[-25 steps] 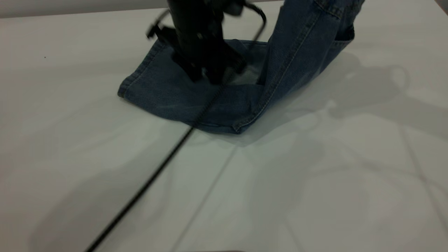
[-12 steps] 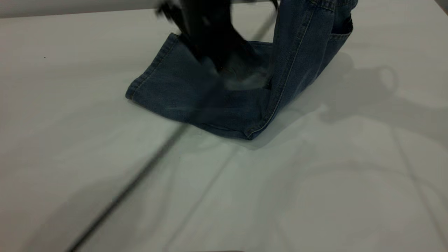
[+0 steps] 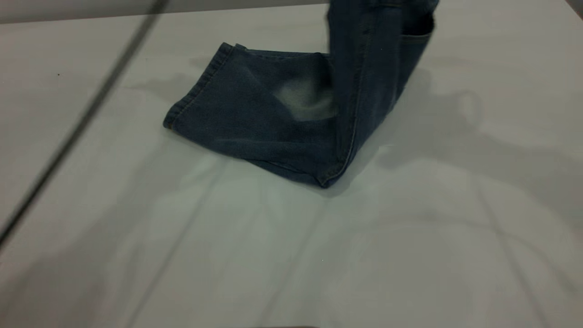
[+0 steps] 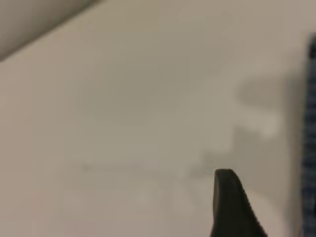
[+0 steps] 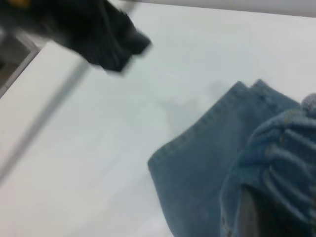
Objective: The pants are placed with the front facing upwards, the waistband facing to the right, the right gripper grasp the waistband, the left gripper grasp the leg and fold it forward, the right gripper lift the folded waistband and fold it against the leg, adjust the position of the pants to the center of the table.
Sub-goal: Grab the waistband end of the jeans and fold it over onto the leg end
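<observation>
the pants (image 3: 273, 118) lie folded near the desk's (image 3: 410, 250) far edge, their waistband (image 5: 281, 163) end lifted upright. the right claw pinches that waistband; whether the left claw (image 5: 106, 37), off the pants, is spread, i cannot tell.

one pants (image 3: 273, 118), one table (image 3: 410, 250), one braided cable (image 3: 82, 118).

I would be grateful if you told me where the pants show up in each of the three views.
Exterior view: the pants lie on the table at upper centre, their right part lifted out of the frame's top.
Left wrist view: only a blue sliver at the right edge.
Right wrist view: lower right, with the ruched waistband raised.
Shared landmark: the stitched leg hem.
</observation>
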